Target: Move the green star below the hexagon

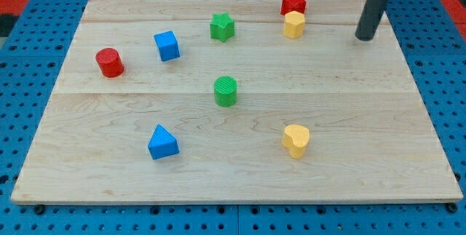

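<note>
Your rod stands near the board's (408,155) upper right corner, and my tip (362,38) rests on the bare wood, touching no block. It is a plain dark rod with nothing that opens or closes, and it carries nothing.

From the tip, the nearest block is the yellow hexagon (293,25), a moderate way toward the view's left and very slightly higher. The red star (293,4) sits just behind that hexagon, toward the view's top, so close that the two appear to touch; whether they truly meet, you cannot tell from this angle.

The green star (222,27), the piece you are to move, lies farther to the view's left of the tip, past the hexagon, on about the same level as the hexagon. It stands apart from every other block, with open wood all round it.

Farther left again, and a little lower, you see the blue cube (167,46), and beyond it the red cylinder (109,62), the block farthest from the tip on that side.

Below and left of the tip, around the board's middle, stands the green cylinder (226,91), almost directly under the green star. The yellow heart (295,140) lies well below the tip and to its left, roughly under the hexagon. The blue triangle (162,142) sits at the lower left, far from the tip.

The board rests on a blue pegboard (29,60).
</note>
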Tool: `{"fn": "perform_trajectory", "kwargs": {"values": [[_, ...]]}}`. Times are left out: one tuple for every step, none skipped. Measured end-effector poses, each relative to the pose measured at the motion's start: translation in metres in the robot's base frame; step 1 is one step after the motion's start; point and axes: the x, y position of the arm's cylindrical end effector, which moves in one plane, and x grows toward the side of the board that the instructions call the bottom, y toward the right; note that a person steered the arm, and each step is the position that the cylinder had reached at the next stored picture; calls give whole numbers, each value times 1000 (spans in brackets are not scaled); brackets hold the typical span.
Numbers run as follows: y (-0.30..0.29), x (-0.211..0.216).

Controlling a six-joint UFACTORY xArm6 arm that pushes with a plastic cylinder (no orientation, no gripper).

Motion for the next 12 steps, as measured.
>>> {"fn": "perform_trajectory", "kwargs": {"values": [[-27, 52], [-95, 83], [-161, 81], [-212, 89], [-239, 49], [-275, 9], [-314, -2], [-303, -26], [-312, -49], [-287, -76], [-236, -56], [-217, -35]]}}
